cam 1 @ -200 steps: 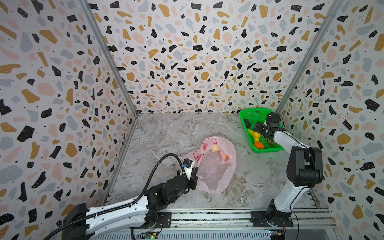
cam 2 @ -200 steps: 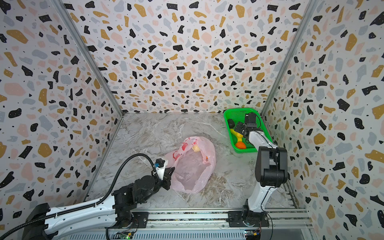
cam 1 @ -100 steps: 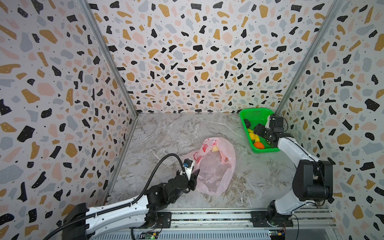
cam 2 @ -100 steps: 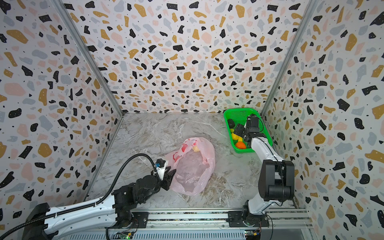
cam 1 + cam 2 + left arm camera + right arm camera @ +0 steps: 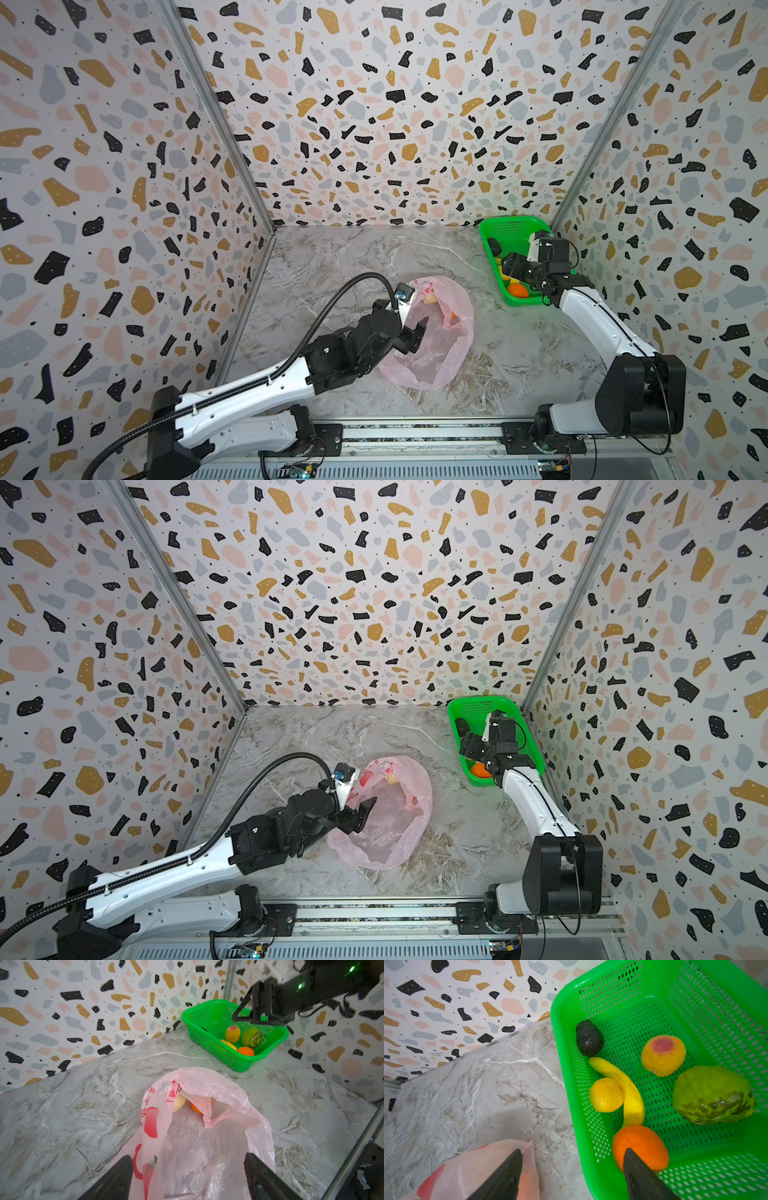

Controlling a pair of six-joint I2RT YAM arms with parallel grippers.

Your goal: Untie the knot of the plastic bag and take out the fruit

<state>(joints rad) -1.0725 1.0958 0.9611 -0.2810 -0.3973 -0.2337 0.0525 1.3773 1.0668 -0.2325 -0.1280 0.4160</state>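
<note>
pink film, thin and crinkled: one plastic bag (image 5: 436,345) lies mid-tabletop (image 5: 353,257) with its mouth slack and open. there is one green perforated basket (image 5: 515,226), in the far right corner, well apart from the bag.

there are eight pieces of fruit in all. the right wrist view counts six in the basket: a dark avocado (image 5: 589,1039), a banana (image 5: 627,1093), a yellow citrus (image 5: 606,1095) touching the banana, a peach (image 5: 663,1055), a bumpy green fruit (image 5: 713,1095) and an orange (image 5: 641,1147). in both top views the right arm hides most of these. the left wrist view looks into the bag, where two remain side by side: a pale beige lump (image 5: 178,1103) and a second orange (image 5: 197,1107).

there are two tools. the left tool (image 5: 188,1157) stands spread wide over the bag's near end, with film between the jaws but nothing pinched. the right tool (image 5: 573,1150) hangs above the basket's rim — wide open, empty.
</note>
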